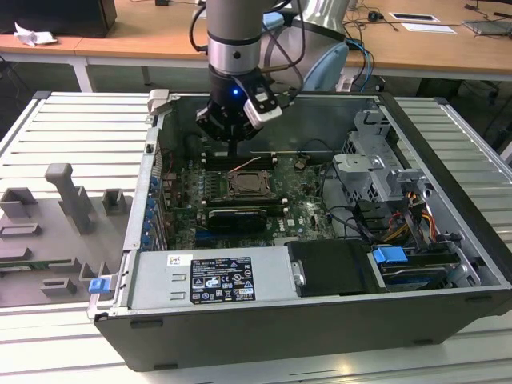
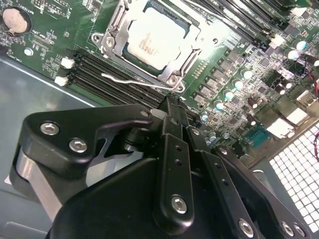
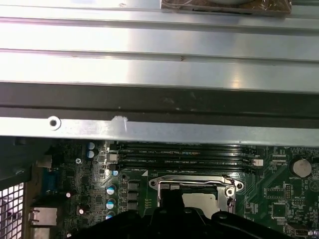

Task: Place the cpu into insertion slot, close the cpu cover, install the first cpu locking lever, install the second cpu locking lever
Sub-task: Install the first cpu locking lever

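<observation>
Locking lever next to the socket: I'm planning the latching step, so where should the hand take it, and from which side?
Probably the lever's free hooked end rather than its straight run. That end stands clear of the cover frame, toward the memory slots, while the rest runs close along the frame. Come straight down from above, since the wire slants up, its free end raised above the board.
</observation>
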Controlling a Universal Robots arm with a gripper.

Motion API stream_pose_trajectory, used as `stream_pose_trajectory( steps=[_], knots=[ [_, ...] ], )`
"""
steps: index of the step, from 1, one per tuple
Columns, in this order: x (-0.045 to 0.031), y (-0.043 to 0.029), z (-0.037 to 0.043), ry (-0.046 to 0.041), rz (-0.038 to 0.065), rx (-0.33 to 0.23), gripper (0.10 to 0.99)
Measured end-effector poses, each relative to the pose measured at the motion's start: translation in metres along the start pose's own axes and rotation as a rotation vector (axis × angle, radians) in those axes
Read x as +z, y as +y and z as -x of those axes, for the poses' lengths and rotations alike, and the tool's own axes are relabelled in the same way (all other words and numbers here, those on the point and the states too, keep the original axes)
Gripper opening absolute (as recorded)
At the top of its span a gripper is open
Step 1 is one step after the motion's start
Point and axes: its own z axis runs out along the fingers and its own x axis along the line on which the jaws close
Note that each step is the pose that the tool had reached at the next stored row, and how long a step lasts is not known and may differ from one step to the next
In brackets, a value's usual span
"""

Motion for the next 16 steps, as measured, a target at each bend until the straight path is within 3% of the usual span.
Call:
stream_pose_trajectory(
  steps=[5, 6, 7, 9, 16],
  knots=[
    [0.0045, -0.0007, 0.0138, -0.0002, 0.000, 0.000, 0.106],
    [0.0050, -0.0008, 0.0138, -0.0006, 0.007, 0.000, 0.106],
    [0.0052, -0.0007, 0.0138, -0.0015, 0.029, 0.000, 0.106],
    [0.0057, -0.0008, 0.0139, -0.0024, 0.049, 0.000, 0.106],
    [0.0175, -0.0013, 0.0143, -0.0024, 0.051, 0.000, 0.106]
  ],
)
